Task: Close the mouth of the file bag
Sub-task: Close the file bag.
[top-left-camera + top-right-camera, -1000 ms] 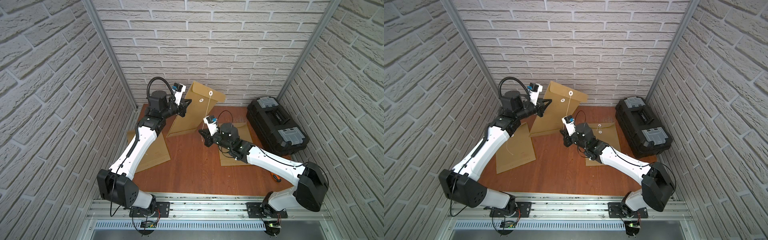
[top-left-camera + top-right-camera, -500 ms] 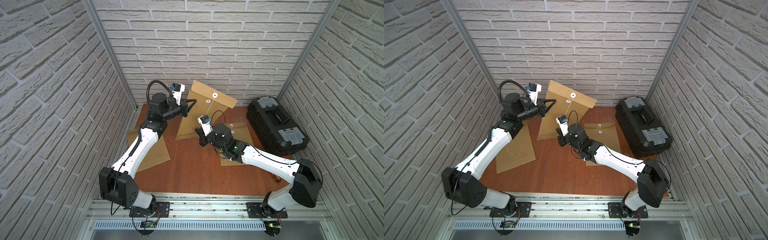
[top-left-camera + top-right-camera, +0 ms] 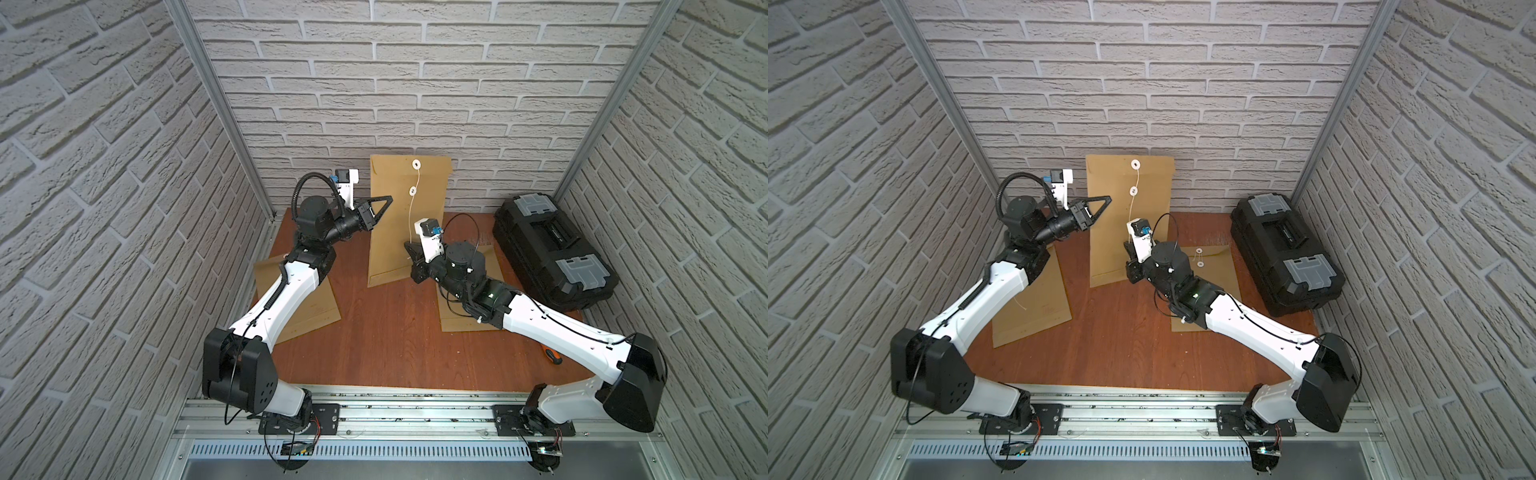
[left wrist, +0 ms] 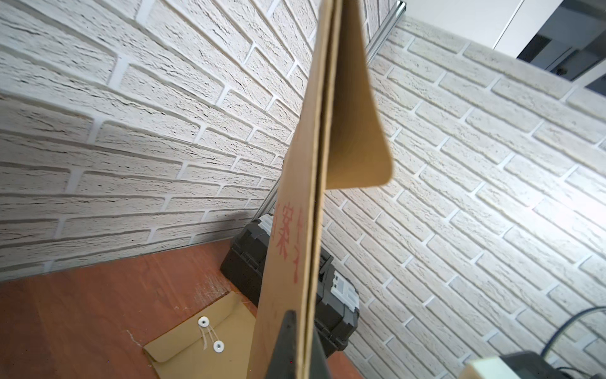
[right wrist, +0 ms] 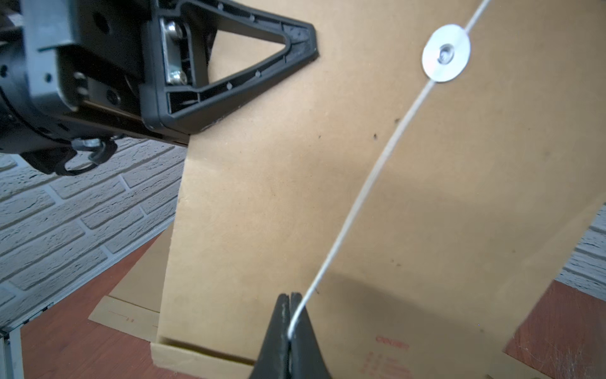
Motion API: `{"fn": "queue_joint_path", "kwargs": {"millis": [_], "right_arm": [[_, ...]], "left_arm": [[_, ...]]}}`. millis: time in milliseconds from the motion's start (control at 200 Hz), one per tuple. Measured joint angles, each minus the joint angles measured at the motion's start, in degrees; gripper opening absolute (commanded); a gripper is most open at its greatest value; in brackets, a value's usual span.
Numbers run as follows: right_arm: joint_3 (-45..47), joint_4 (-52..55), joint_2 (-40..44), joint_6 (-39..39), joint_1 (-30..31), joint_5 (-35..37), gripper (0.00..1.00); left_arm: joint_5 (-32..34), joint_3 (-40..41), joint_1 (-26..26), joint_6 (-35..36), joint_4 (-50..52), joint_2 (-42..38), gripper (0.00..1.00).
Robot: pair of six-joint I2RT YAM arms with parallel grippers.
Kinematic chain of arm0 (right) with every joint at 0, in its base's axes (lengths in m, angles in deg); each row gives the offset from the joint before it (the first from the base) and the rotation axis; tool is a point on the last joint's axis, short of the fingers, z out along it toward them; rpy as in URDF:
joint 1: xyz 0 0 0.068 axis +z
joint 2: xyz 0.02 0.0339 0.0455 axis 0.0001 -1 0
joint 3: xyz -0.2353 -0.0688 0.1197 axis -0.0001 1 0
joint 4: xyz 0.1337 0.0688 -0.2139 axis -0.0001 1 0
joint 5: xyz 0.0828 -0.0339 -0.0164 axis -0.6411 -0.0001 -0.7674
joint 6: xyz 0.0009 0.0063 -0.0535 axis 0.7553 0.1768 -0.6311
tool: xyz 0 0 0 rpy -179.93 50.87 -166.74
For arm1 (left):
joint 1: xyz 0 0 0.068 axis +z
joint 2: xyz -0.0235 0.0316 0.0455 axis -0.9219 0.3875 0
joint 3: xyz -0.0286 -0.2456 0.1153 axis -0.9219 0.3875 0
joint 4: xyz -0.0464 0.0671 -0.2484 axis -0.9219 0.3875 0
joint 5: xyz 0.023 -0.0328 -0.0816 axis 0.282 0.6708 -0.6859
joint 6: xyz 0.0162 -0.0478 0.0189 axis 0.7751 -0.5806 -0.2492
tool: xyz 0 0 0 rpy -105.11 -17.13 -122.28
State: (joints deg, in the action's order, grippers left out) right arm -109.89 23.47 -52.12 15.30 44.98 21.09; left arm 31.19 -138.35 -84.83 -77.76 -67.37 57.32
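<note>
The file bag (image 3: 409, 224), a brown paper envelope, stands upright near the back wall in both top views. My left gripper (image 3: 384, 200) is shut on the bag's left edge about halfway up. In the left wrist view its jaws (image 4: 301, 316) pinch the bag (image 4: 295, 197), and the flap (image 4: 355, 131) stands a little off the body. A white string (image 3: 415, 208) runs down from the flap's button (image 3: 414, 165) past the lower button (image 3: 413, 191). My right gripper (image 3: 410, 250) is shut on the string's lower end (image 5: 360, 197), low in front of the bag.
A black toolbox (image 3: 552, 253) stands at the right of the wooden table (image 3: 395, 340). Two more brown envelopes lie flat, one under the left arm (image 3: 303, 303) and one under the right arm (image 3: 465, 322). An orange-handled tool (image 3: 552, 356) lies near the right arm. Brick walls close in three sides.
The bag has swung from tilted to upright as my left gripper turned with it. My right gripper has moved up with the string, which now hangs nearly straight.
</note>
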Motion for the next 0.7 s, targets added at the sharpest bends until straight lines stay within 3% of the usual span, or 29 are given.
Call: {"fn": "queue_joint_path", "kwargs": {"millis": [390,700], "right_arm": [[3.15,-4.00,0.66,-1.42,0.07,-0.59,0.02],[-3.08,0.94,-1.01,-6.38,1.77,-0.55,0.02]], "left_arm": [[1.27,0.61,-0.68,-3.87,-3.85,0.00,0.00],[-0.33,0.61,-1.79,-3.67,-3.52,0.00,0.00]]}}
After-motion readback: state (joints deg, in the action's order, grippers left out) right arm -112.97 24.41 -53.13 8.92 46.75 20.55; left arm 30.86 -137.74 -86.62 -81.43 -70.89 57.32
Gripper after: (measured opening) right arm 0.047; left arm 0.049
